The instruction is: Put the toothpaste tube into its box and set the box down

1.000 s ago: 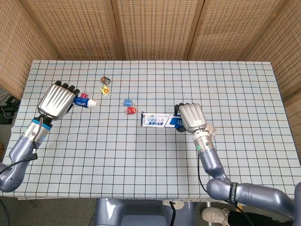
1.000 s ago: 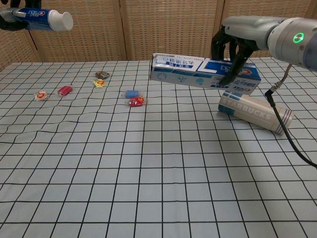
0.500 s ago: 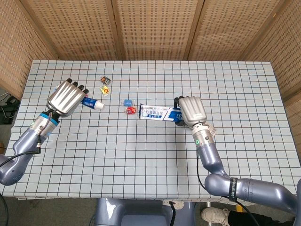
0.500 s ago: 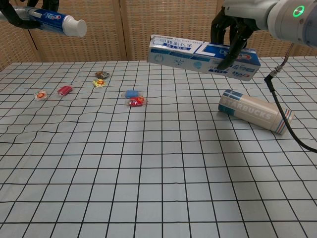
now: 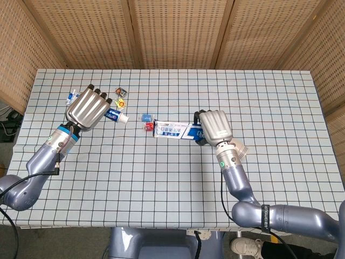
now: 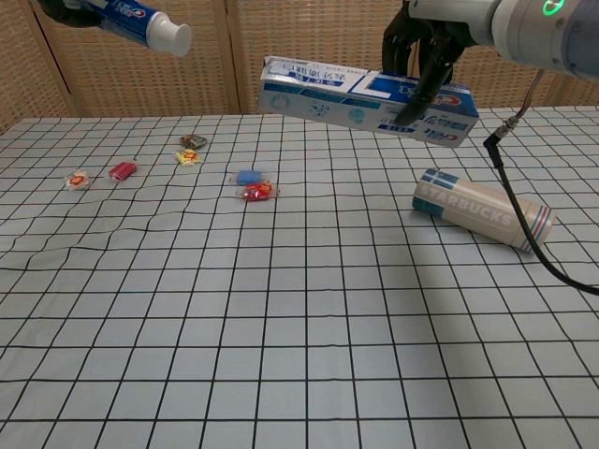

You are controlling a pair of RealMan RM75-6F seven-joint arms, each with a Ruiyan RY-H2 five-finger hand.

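Tube (image 6: 140, 22) — box (image 6: 365, 96) (both aloft, apart)

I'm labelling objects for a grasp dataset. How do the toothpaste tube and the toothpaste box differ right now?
The toothpaste tube is round with a white cap at its end; the toothpaste box is a long, flat-sided carton.
The tube is in the left hand, while the box is in the right hand.
The tube looks shorter than the box.
Both are held in the air above the table, carry blue and white printing, and point roughly toward each other.
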